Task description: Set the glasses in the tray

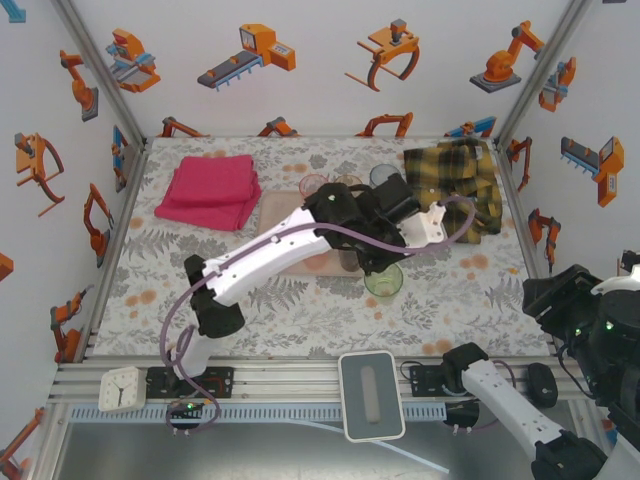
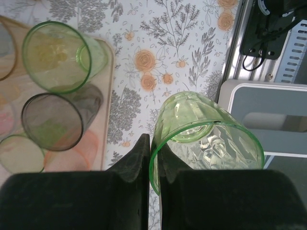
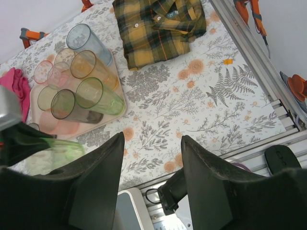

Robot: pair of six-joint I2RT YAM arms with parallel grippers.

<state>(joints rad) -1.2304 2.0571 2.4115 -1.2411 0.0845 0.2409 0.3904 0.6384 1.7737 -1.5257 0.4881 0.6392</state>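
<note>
Green and translucent, one tumbler [image 2: 206, 139] is pinched at its rim by the left gripper [image 2: 152, 143], one finger outside the wall and the other inside the mouth, the jaws clamped tight on the thin plastic. It hangs tilted over the floral tablecloth [image 2: 182, 43], just beside the tray's [image 2: 111, 67] edge and outside it; its base is clear of the cloth. From above, the same tumbler sits at the tip of the outstretched left arm, off the tray's front side.

On the pale pink tray stand the other glasses, packed close: a second green one [image 2: 57, 55] by the rim, a smoky grey one [image 2: 55, 120] touching it, and an orange-tinted one [image 2: 5, 48] cut off by the frame edge. The right wrist view gives the whole cluster: a bluish tumbler [image 3: 86, 40] at the far end, an orange one [image 3: 91, 67] next to it, pink [image 3: 55, 74] behind, then the green and the grey (all seen slanted from this angle).

The right gripper [image 3: 151, 143] hovers well apart, above the table's near right corner, its fingers spread with nothing between them.

Farther out, a folded magenta towel [image 1: 212, 190] lies left of the tray and a yellow-black plaid shirt [image 1: 455, 180] lies at the far right.
</note>
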